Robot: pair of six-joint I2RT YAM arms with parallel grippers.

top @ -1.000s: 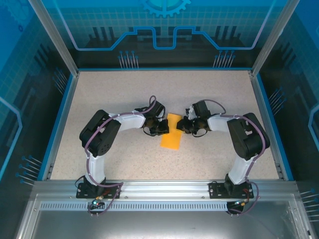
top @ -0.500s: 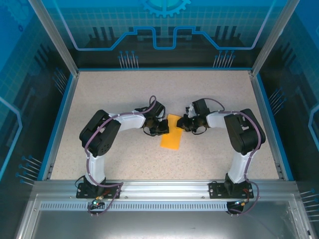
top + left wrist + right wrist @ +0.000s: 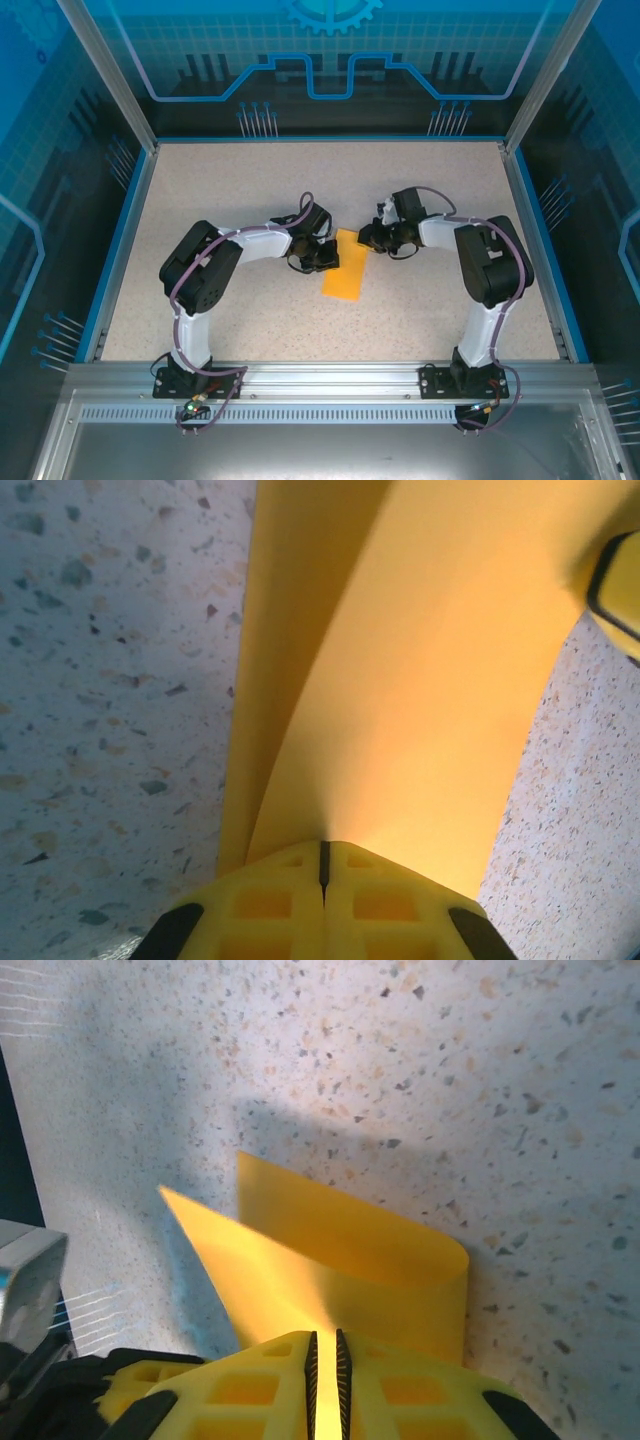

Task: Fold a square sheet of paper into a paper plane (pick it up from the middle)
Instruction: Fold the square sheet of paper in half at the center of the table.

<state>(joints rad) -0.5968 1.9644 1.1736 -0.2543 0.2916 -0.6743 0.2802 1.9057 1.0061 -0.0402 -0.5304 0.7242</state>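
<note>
The square sheet of paper [image 3: 347, 270] is orange-yellow and lies mid-table as a long narrow folded strip, not in the shape of a paper plane. My left gripper [image 3: 326, 256] is shut on its left edge. In the left wrist view the paper [image 3: 400, 670] fans out from the closed left gripper [image 3: 322, 855], one layer bowed above the other. My right gripper [image 3: 369, 238] is slightly open at the far right corner. In the right wrist view the paper [image 3: 350, 1250] curls back in a loop from the right gripper [image 3: 325, 1350], whose jaws stand slightly apart.
The speckled tabletop [image 3: 250, 190] is bounded by a blue rim [image 3: 118, 240] and metal posts [image 3: 540, 80]. The arms' dark elbows [image 3: 200, 268] [image 3: 495, 265] flank the paper. A fingertip of the right gripper [image 3: 615, 580] shows at the upper right of the left wrist view.
My right gripper has moved a little toward the far side. The left arm and the strip have stayed still.
</note>
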